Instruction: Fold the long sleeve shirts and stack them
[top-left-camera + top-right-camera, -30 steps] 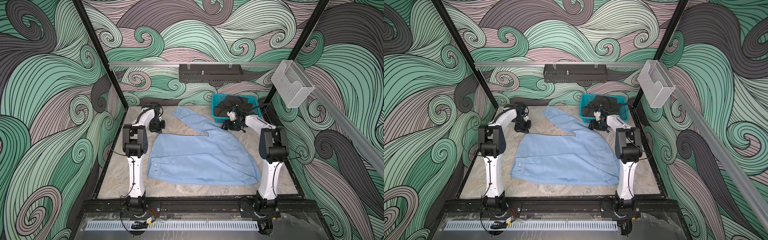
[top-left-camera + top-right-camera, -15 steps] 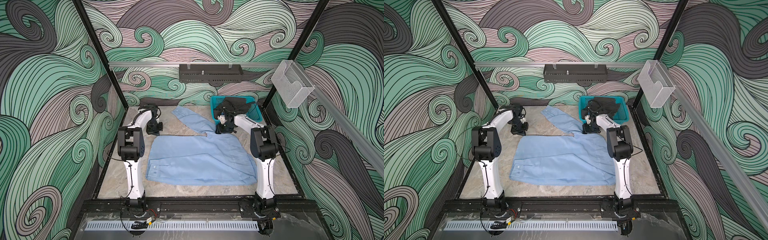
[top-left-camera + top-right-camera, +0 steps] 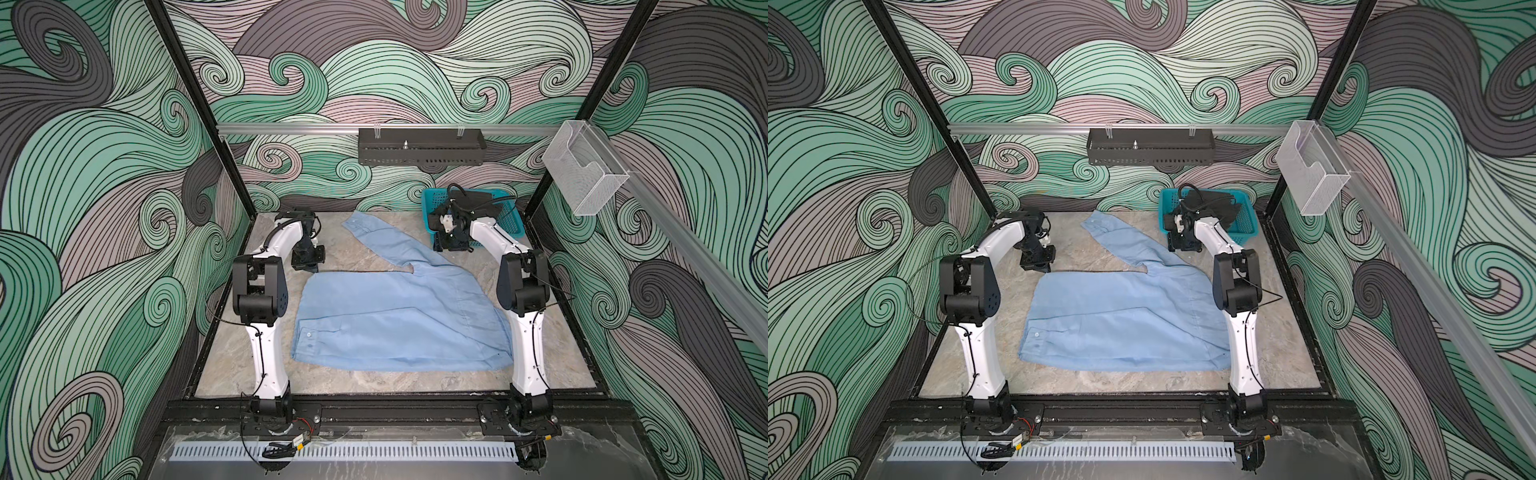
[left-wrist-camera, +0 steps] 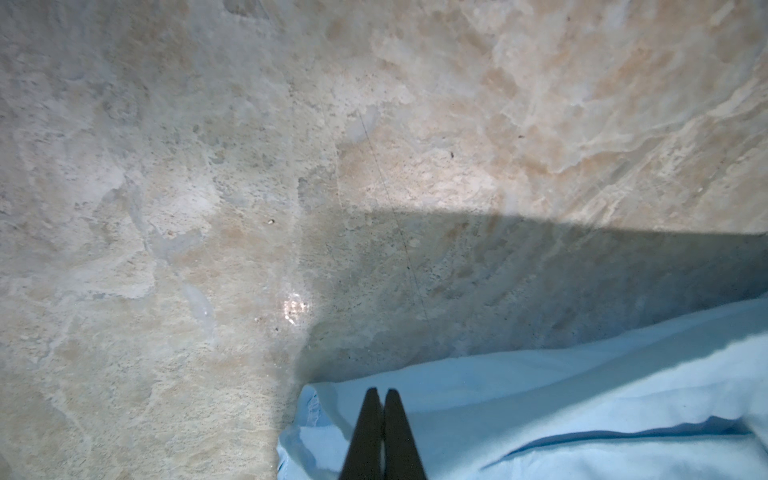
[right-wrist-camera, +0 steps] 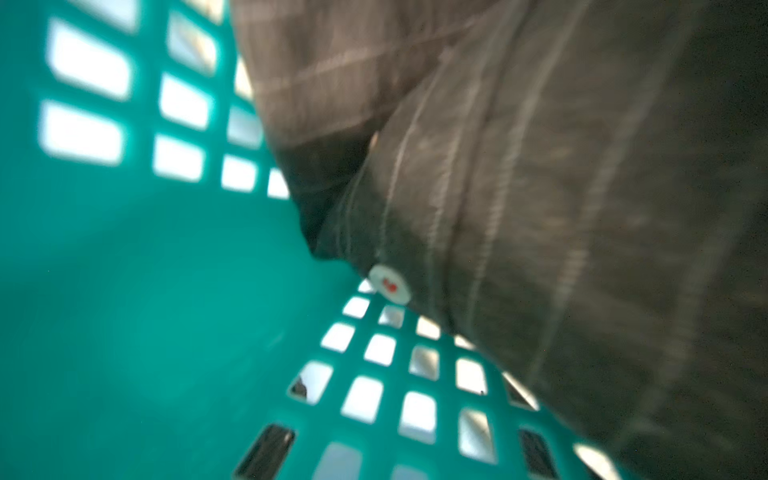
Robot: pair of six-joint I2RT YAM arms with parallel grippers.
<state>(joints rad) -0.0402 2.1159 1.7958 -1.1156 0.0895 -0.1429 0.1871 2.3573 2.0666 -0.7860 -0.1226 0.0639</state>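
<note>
My left gripper (image 4: 381, 395) is squeezed shut right over a corner of the blue shirt (image 3: 399, 324) — the shirt lies flat on the table (image 3: 374, 382), near the teal basket (image 3: 428, 203). My right gripper (image 3: 451, 245) hangs at the basket's edge — open or shut, I cannot tell.

The left arm (image 3: 266, 357) stood at the near edge, folded at the elbow, forearm running to the far left. The left gripper (image 4: 381, 395) pointed down, its fingers (image 4: 368, 436) pressed together. The right arm (image 3: 525, 353) mirrored it toward the far right, the right gripper (image 3: 451, 246) tipped downward, its fingers unseen.
</note>
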